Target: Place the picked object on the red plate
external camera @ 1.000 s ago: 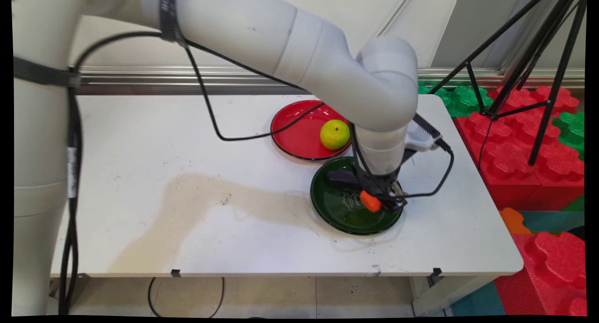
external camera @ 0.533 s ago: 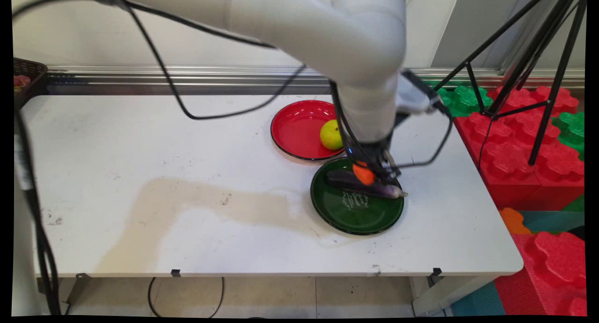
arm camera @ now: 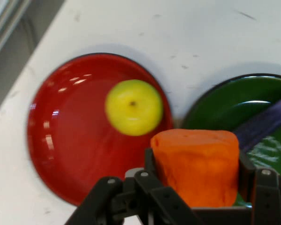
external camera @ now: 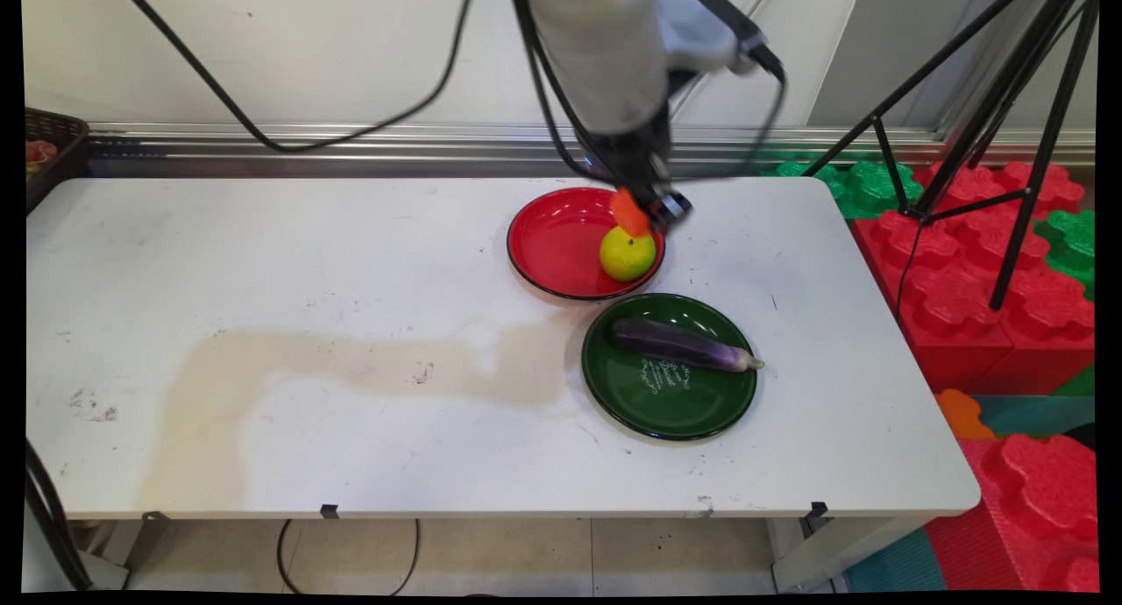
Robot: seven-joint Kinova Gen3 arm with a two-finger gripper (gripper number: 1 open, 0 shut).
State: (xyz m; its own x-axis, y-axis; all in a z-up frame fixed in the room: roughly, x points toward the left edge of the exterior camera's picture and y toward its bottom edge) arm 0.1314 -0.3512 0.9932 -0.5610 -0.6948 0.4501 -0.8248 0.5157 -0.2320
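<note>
My gripper [external camera: 647, 210] [arm camera: 196, 187] is shut on an orange carrot piece [external camera: 628, 212] [arm camera: 196, 166] and hangs in the air above the right rim of the red plate [external camera: 552, 245] [arm camera: 70, 150]. A yellow-green fruit [external camera: 627, 252] [arm camera: 133, 107] sits on that plate, just under the carrot piece in the main view. In front of it stands the green plate [external camera: 666, 403] [arm camera: 225, 108], and a purple eggplant [external camera: 684, 345] [arm camera: 267, 123] lies across its far half.
A dark basket [external camera: 48, 145] sits at the table's far left edge. Red and green foam blocks [external camera: 990, 272] and a black tripod [external camera: 1008, 149] stand to the right of the table. Black cables [external camera: 351, 131] hang from the arm across the back. The arm's brownish shadow falls on the tabletop.
The gripper has risen off the green plate with the carrot piece and travelled back toward the red plate. The eggplant stays on the green plate, uncovered by the arm.
</note>
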